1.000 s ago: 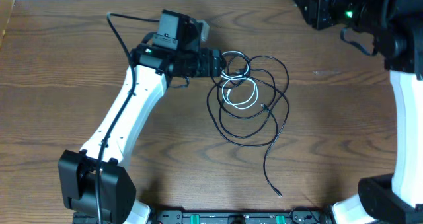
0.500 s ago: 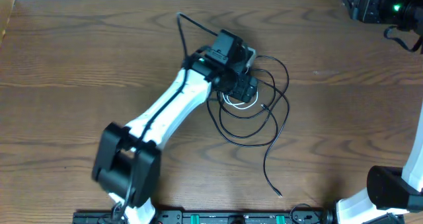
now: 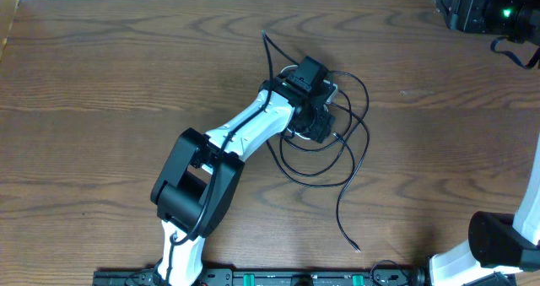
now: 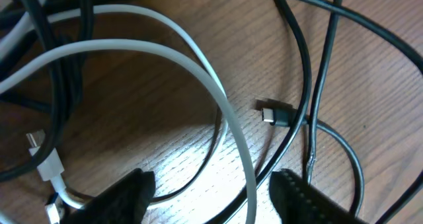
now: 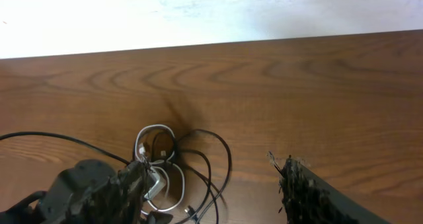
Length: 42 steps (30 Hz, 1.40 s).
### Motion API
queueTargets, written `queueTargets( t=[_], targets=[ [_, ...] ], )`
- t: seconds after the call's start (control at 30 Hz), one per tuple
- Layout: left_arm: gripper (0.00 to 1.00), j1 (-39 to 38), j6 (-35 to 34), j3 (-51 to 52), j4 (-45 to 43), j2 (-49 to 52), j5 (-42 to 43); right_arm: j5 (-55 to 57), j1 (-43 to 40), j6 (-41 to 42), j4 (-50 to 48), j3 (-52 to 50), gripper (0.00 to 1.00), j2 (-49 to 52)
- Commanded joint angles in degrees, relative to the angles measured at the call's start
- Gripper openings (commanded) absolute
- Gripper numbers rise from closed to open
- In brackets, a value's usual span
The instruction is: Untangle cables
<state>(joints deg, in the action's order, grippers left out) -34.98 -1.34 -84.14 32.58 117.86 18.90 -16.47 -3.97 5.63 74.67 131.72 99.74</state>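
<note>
In the left wrist view the white cable curls in two loops over the wood, crossed by the thin black cable. A small black plug lies beside them. My left gripper is open and low over the tangle. Its fingers straddle a strand of the white cable and a black strand without pinching them. From overhead, the black cable loops out to the right of the left gripper, and its tail ends near the front edge. My right gripper is open, empty and high above the table's far right.
The left arm stretches diagonally from the front edge to the tangle and covers most of the white cable from above. The right arm sits at the far right corner. A pale wall borders the table's far edge.
The left arm swung right and came down onto the tangle, and its jaws narrowed somewhat. The right arm pulled away toward the far right corner.
</note>
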Motion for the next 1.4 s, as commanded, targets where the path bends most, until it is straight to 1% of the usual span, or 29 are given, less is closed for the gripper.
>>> queueTargets(
  t=[0.0,0.03,0.07,0.2,0.3,0.4,0.5,0.6,0.77,1.07,1.23,1.37],
  targets=[
    [0.28,0.0,0.7,-1.2,-0.2,0.8,-0.6,0.1,-0.1,-0.6,0.9,-0.3,0.62,0.9],
    [0.12,0.0,0.6,-1.2,-0.3,0.7,-0.6,0.1,-0.1,-0.6,1.1,-0.3,0.61,1.0],
    [0.08,0.1,0.6,-1.2,-0.5,0.5,-0.6,0.1,-0.1,-1.2,1.4,-0.3,0.61,1.2],
    [0.08,0.7,-2.1,-1.7,-0.1,-1.4,-2.1,0.0,-0.1,-1.6,2.1,-0.3,0.61,2.1],
    [0.08,1.7,-2.2,-3.4,2.2,-5.1,-2.3,-0.9,0.0,-1.6,2.3,-0.3,0.60,3.2],
    [0.07,3.0,-2.5,-4.5,3.7,-10.7,-2.3,-3.5,0.5,-3.0,2.3,-0.4,0.59,4.8],
    [0.07,4.2,-4.6,-4.5,3.8,-18.2,-3.2,-6.5,1.5,-4.6,2.5,-0.4,0.59,6.6],
    [0.08,5.0,-4.6,-4.5,3.4,-25.2,-3.3,-6.9,2.6,-4.7,2.5,-0.4,0.59,8.6],
    [0.07,5.1,-6.2,-4.5,3.1,-33.2,-6.6,-9.8,3.9,-6.8,2.5,-0.4,0.59,11.8],
    [0.07,5.1,-6.7,-4.5,0.7,-40.5,-6.6,-10.1,8.3,-7.1,2.5,-0.4,0.59,17.9],
    [0.07,5.2,-7.1,-4.6,-2.1,-43.0,-6.8,-11.4,9.2,-9.4,2.9,-0.4,0.63,20.7],
    [0.07,6.7,-9.4,-6.4,-2.2,-43.5,-9.1,-11.3,10.0,-9.6,3.2,-0.4,0.65,22.8]
  ],
)
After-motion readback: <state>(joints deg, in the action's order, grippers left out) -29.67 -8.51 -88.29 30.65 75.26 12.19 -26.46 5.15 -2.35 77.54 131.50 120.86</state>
